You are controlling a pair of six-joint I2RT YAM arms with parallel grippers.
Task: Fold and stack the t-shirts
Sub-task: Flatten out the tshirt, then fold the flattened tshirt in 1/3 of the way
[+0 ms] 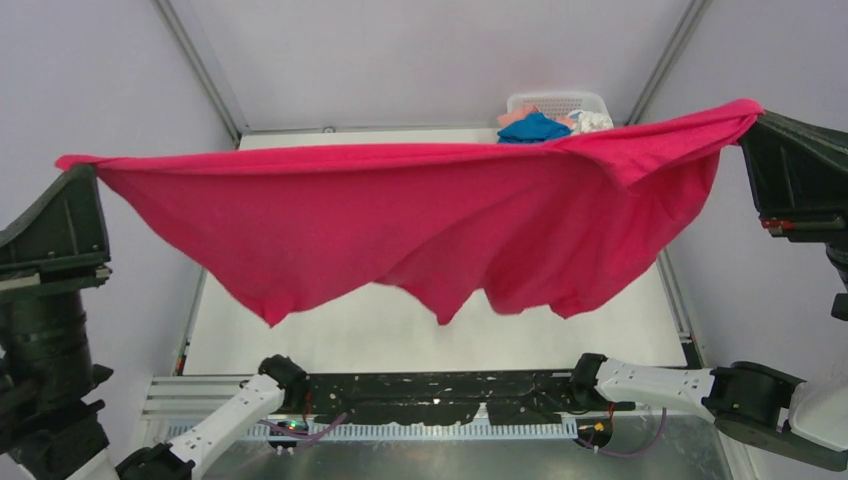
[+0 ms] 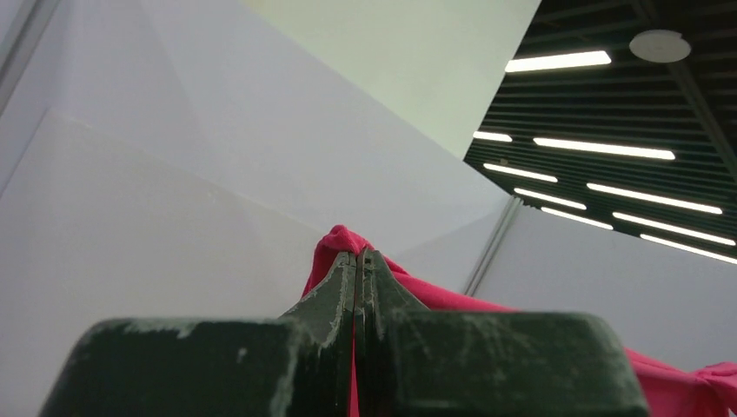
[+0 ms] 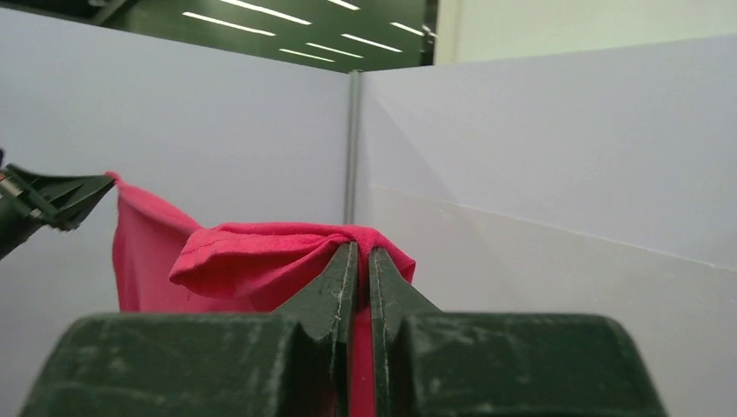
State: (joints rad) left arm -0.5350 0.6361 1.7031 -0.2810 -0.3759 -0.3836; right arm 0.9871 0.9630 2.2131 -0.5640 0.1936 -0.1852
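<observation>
Magenta-red t-shirt (image 1: 420, 215) hangs stretched in the air between the two arms, well above the white tabletop (image 1: 330, 335) and not touching it. Its top edge runs almost straight from side to side, a little higher on the right. The rest sags below in a wide belly with several loose points dangling (sleeves or hem corners, I cannot tell which). The left claw (image 2: 358, 258) is pinched tight on one end of the cloth; from its own camera the two dark fingers meet, with only a sliver of red showing between and above them. The right claw (image 3: 356, 254) grips the other end the same way, fingers pressed close on a bunched fold, a stitched hem curling over to the left of it. Both claws are raised high and set far apart, out at the sides of the workspace. At the far edge of the tabletop, behind the spread shirt, stands a white lattice basket (image 1: 557, 101) with more clothes heaped in it: a blue t-shirt (image 1: 535, 129) on top in the middle, a peach-pink t-shirt (image 1: 514, 116) to its left, a white t-shirt (image 1: 593, 121) to its right. The red cloth hides the lower part of the basket from the overhead view
</observation>
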